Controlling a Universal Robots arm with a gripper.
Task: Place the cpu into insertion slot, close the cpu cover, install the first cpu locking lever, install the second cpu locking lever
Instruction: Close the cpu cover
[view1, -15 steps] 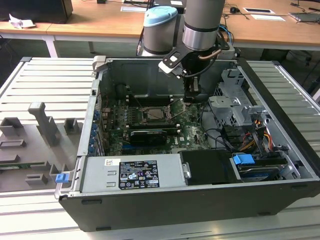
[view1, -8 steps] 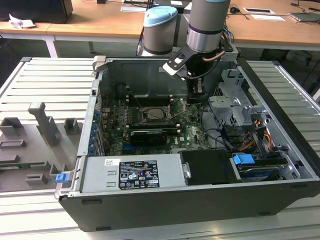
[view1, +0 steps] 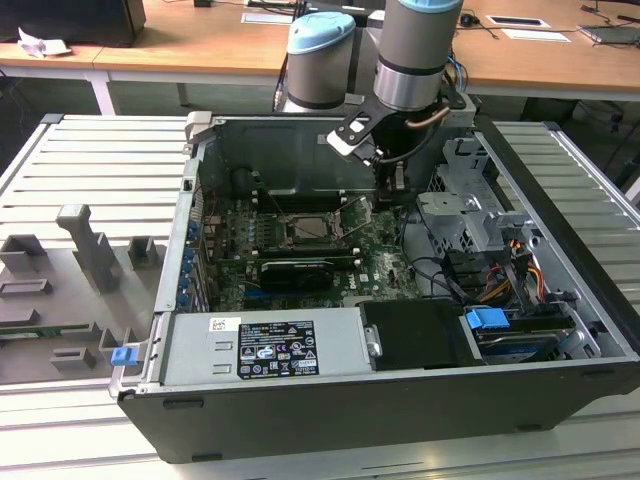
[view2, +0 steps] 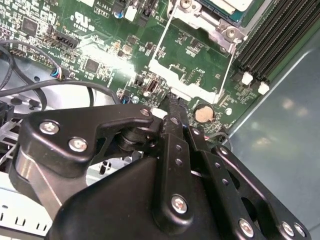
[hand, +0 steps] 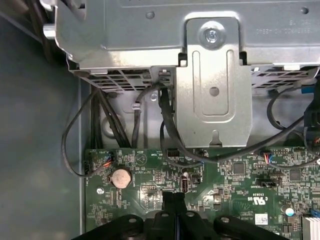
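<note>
End effector: the end effector (view2: 172, 102) is hanging inside the open case, its two black fingers (hand: 173, 196) pointing down at the board and pressing together, with nothing showing between them.
Fingertips: in both wrist views they are hovering close over the green motherboard (hand: 235, 175), near a round coin battery (hand: 120, 177); I cannot tell whether they are touching the board.
Insertion slot: the insertion slot (view1: 305, 228) is lying flat on the motherboard, facing up, apart from the end effector on the exterior view's left of it.
Cpu: in the second wrist view a pale silver-grey flat corner, the cpu (view2: 239, 4), is sitting level inside the slot's grey metal rim; being square, it is showing no long axis.
Memory slots: the long black memory slots (view2: 270, 40) are running beside the insertion slot, their long axis parallel to its edge.
Drive cage: a grey metal drive cage (hand: 215, 90) is standing just beyond the board's edge, with black cables (hand: 75, 145) looping from under it onto the board.
Case: the black case (view1: 400, 400) is lying on its side, holding the motherboard, the drive cage, a long black card (view1: 295, 270) and a grey power supply (view1: 265, 345).
Counter: the ribbed grey counter (view1: 90, 150) is carrying the case and, on the exterior view's left, grey fixture blocks (view1: 90, 245).
</note>
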